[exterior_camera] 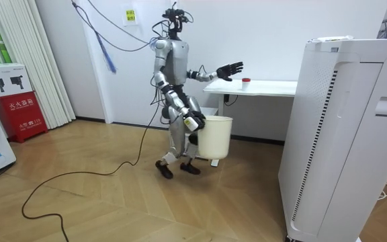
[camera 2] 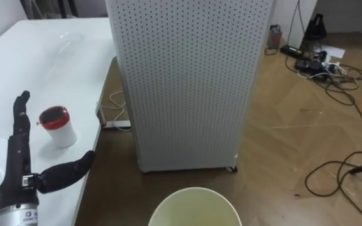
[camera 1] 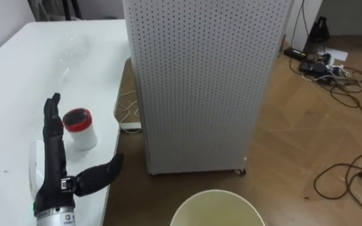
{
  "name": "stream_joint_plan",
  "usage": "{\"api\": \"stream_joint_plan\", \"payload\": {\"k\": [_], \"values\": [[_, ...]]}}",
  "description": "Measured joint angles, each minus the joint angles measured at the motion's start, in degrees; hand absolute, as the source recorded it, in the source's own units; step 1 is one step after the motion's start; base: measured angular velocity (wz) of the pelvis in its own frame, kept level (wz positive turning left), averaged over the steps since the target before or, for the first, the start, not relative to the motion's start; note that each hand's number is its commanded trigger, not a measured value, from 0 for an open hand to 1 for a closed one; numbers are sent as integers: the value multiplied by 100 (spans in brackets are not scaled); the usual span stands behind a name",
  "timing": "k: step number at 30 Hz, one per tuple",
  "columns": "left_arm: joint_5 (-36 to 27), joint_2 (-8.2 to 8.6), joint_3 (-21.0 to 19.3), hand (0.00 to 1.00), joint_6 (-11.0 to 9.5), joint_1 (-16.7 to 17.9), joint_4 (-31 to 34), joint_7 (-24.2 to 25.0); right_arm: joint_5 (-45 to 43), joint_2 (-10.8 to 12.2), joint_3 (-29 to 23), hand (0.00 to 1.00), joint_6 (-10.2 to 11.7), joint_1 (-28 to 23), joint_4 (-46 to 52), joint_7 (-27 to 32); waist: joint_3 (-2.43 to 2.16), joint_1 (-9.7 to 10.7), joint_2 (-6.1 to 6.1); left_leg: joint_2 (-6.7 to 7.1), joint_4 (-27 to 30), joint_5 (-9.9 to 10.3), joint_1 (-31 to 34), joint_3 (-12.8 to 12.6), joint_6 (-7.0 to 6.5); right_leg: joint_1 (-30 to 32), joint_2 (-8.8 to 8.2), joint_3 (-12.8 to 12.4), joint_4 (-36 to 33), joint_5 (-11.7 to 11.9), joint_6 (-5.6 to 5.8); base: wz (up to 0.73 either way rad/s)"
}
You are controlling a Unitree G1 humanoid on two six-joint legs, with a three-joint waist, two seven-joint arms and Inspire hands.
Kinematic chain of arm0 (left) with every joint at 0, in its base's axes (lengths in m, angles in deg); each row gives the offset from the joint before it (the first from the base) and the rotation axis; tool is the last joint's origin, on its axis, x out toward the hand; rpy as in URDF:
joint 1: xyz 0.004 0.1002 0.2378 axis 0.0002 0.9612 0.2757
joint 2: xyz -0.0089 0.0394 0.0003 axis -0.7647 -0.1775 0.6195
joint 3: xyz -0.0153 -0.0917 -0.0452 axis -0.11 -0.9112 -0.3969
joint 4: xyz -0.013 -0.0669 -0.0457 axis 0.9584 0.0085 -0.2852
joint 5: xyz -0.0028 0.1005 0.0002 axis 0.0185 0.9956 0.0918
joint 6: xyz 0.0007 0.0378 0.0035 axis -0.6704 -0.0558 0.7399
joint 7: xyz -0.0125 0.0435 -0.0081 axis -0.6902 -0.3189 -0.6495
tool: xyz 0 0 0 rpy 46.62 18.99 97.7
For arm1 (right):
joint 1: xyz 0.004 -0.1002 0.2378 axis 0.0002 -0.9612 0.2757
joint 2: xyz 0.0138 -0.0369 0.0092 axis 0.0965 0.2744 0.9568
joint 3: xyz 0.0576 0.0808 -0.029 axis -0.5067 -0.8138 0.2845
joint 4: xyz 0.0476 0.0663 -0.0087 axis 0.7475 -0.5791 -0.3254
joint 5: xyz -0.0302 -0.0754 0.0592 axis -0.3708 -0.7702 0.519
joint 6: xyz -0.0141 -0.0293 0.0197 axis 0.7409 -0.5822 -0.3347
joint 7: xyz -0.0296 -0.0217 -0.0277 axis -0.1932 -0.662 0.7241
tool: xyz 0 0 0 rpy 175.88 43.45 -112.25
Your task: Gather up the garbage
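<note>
The left hand (camera 2: pixel 15 164) is stretched flat, fingers straight, over the table (camera 2: pixel 49 50), just beside a red-lidded cup (camera 2: pixel 59 127). A bin (camera 2: pixel 197 199) shows at the bottom edge.

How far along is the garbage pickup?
Done: nothing yet; the visible part of the bin holds no garbage. In hand: the left robot hand, open, is held out near the red-lidded cup on the white table. Left: grasp the cup and drop it in the bin.
</note>
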State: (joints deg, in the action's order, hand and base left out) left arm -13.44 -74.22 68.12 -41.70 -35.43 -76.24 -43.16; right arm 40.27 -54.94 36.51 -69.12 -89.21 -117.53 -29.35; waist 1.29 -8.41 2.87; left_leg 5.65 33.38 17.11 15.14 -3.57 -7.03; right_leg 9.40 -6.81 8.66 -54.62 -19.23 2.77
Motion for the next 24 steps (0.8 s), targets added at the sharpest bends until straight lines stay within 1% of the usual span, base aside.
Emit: {"api": "stream_joint_plan", "payload": {"k": [1, 2, 3, 4, 5, 6, 7, 8, 9, 10, 11, 13, 14, 15, 17, 18, 19, 20, 21, 22, 23, 24], "values": [[-3, -4, -1, 0, 0, -25, -4, -44, -1, -2, 11, 100, 0, 42, 4, -19, 23, -4, -93, -3, -72, 32, -97, 128, -6, 167, -33, 10, 12, -122, -18, -11], [-5, -4, 1, 0, 0, -28, -6, -64, 1, -3, 11, 100, 0, 45, 27, -25, 19, 9, -140, -3, -135, 33, -141, 202, -7, 268, -47, 19, 77, -172, -37, 8], [-7, -8, 6, 0, 0, -32, -8, -70, -12, -2, 27, 100, 0, 24, 57, -33, 9, 39, -190, -16, -253, 26, -237, 298, -8, 444, -96, 51, 338, -220, -15, 25], [-30, -21, 14, 0, -1, -39, -8, -72, -86, 8, 49, 100, 0, -1, 85, -36, 5, 52, -187, -16, -313, 26, -320, 406, -7, 569, -105, -8, 803, -222, -20, 31], [-35, -21, 19, 0, 0, -36, -11, -75, -134, 9, 59, 100, 0, -2, 91, -35, 6, 77, -179, -14, -343, 26, -367, 449, -6, 588, -106, -26, 1137, -216, -27, 36], [-35, -23, 58, 0, 2, -27, -12, -81, -221, 5, 88, 100, 0, 2, 91, -22, -10, 135, -134, 10, -399, 28, -473, 516, -2, 604, -98, -73, 1841, -77, -70, 44], [-26, -38, 107, 0, 4, -24, -14, -85, -329, 7, 101, 100, 0, 14, 92, 3, -16, 173, -111, 14, -417, 56, -546, 589, 48, 579, -87, -85, 2418, 489, -36, 52], [-20, -41, 140, 0, 9, 2, -27, -84, -387, 4, 116, 100, 0, -4, 88, 24, -26, 197, -134, -3, -430, 67, -600, 658, 72, 522, -53, -69, 2450, 608, -35, 46], [-24, -58, 198, 0, 9, 34, -26, -87, -440, 2, 138, 100, 0, -53, 88, 24, -47, 190, -114, -55, -585, 42, -752, 700, 116, 307, 18, -61, 2678, 621, -51, 23], [-41, -84, 197, 0, 13, 59, -29, -89, -488, 9, 154, 100, 0, -34, 88, 5, -45, 144, -103, -116, -792, 7, -893, 742, 175, 147, 91, -49, 2865, 658, -98, 9], [-45, -110, 199, 0, 17, 72, -35, -86, -493, 13, 158, 100, 0, -29, 89, -19, -46, 155, -94, -141, -882, -17, -953, 753, 215, 73, 99, -39, 2966, 671, -105, 5], [-43, -142, 197, 0, 66, 102, -38, -86, -489, -1, 158, 100, 0, -39, 88, -154, -57, 169, -67, -248, -1203, -54, -1170, 750, 276, -167, 198, 92, 3288, 707, -138, 9], [-42, -141, 198, 0, 87, 113, -38, -87, -489, -1, 159, 100, 0, -39, 89, -189, -58, 168, -64, -274, -1267, -56, -1210, 748, 280, -207, 225, 95, 3336, 712, -145, 0], [-42, -141, 204, 0, 121, 144, -40, -91, -489, 7, 162, 100, 0, -39, 88, -220, -64, 171, -46, -308, -1357, -59, -1298, 742, 287, -303, 298, 100, 3442, 718, -155, 0], [-34, -144, 204, 0, 123, 155, -35, -136, -488, 3, 163, 100, 0, -40, 88, -248, -78, 168, -32, -331, -1408, -70, -1393, 736, 305, -468, 326, 92, 3632, 733, -172, -2], [-29, -160, 204, 0, 127, 164, -35, -158, -489, 4, 165, 100, 0, -40, 88, -259, -85, 165, -23, -348, -1384, -77, -1422, 689, 317, -580, 328, 76, 3771, 761, -173, 5], [-23, -177, 202, 0, 130, 177, -34, -171, -489, 14, 167, 100, 0, -39, 86, -279, -71, 169, 19, -338, -1093, -84, -1304, 608, 389, -732, 304, -16, 3946, 803, -169, 13], [-23, -183, 206, 0, 131, 172, -27, -170, -488, 26, 165, 100, 0, -44, 78, -285, -38, 179, 74, -307, -842, -37, -1122, 532, 533, -810, 264, -218, 4030, 818, -160, 44], [-22, -171, 256, 0, 130, 130, 2, -165, -394, 53, 152, 100, 0, -58, 36, -289, -27, 223, 143, -317, -928, -73, -784, 538, 638, -865, 253, -644, 4112, 834, -130, 78], [-1, -174, 348, 0, 128, -1, 37, -163, -314, -11, 86, 100, -6, -59, -42, -290, -39, 220, 156, -453, -1131, -407, -358, 402, 392, -821, 250, -776, 4091, 769, -45, 74], [46, -163, 351, 0, 124, -1, 52, -169, -309, 13, 75, 100, -20, -59, -106, -288, -77, 161, 212, -459, -1116, -469, -359, 246, 415, -785, 206, -754, 4076, 725, 25, 39], [56, -177, 336, 0, 130, 10, 76, -194, -354, 17, 94, 100, -50, -49, -140, -288, -88, 16, 243, -472, -1196, -494, -449, 61, 373, -799, 183, -613, 4101, 748, 80, -10]]}}
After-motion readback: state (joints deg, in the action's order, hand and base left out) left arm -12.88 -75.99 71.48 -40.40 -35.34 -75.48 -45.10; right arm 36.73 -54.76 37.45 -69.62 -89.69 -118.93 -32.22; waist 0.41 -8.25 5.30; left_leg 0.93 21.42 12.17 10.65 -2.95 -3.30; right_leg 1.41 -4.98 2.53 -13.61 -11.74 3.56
